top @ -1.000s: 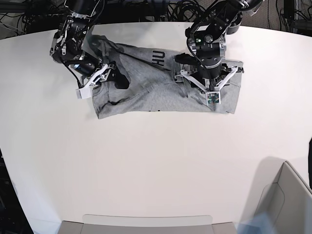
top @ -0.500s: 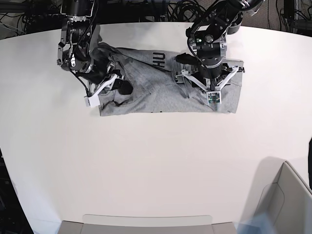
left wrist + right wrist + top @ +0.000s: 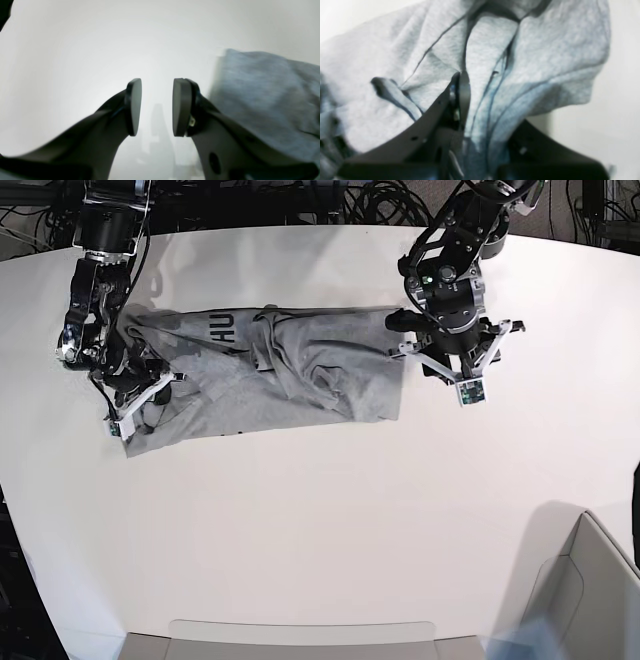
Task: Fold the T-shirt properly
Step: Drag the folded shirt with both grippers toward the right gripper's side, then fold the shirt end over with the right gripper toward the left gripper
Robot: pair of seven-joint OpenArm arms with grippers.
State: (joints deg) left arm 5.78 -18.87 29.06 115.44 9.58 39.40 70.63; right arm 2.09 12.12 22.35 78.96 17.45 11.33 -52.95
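While my right gripper (image 3: 467, 105) pinches the T-shirt (image 3: 290, 370) at its edge, my left gripper (image 3: 157, 107) hangs part-open beside it; pulling could bunch the cloth.

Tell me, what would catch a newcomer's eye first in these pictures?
Most striking is the rumpled grey T-shirt spread across the far half of the white table, with dark lettering showing near its far edge. At the shirt's left end in the base view, the right gripper is clamped on a bunch of the cloth. The left gripper hangs just off the shirt's other end, jaws apart and holding nothing.
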